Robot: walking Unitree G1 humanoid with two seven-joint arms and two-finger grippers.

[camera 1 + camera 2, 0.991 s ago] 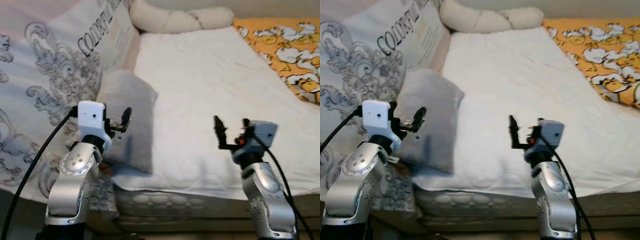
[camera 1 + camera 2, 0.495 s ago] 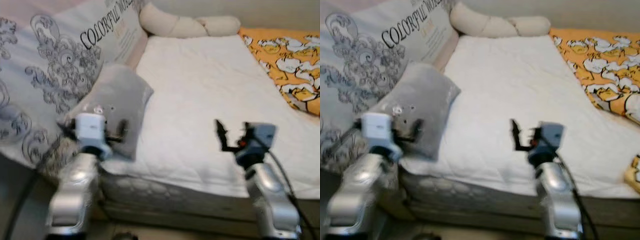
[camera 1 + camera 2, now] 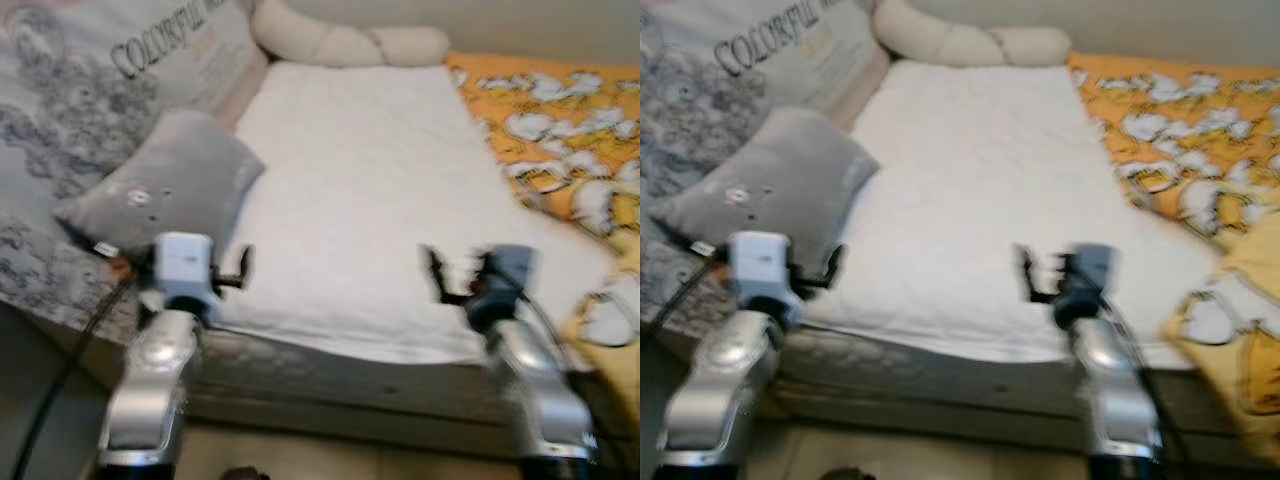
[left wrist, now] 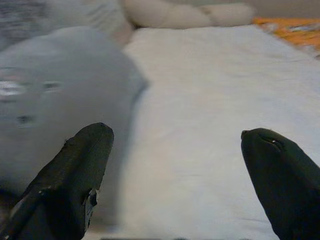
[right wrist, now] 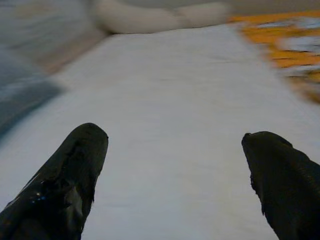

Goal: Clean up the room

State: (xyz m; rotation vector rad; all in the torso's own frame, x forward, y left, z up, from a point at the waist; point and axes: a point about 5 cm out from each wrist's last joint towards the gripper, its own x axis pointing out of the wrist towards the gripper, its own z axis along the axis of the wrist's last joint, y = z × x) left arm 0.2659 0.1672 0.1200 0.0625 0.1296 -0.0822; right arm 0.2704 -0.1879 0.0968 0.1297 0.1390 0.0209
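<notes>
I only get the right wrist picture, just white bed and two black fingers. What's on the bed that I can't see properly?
Observer: A grey pillow lies on the robot's left side of the white mattress.
Operator: Is the other arm holding it?
Observer: No. The left gripper is open, holding nothing, and pointing past the pillow's edge.
Operator: What's the orange stuff at the side?
Observer: An orange blanket with white cartoon shapes, spread along the bed's right side.
Operator: Anything at the far end?
Observer: A long cream bolster lies across the head of the bed.
</notes>
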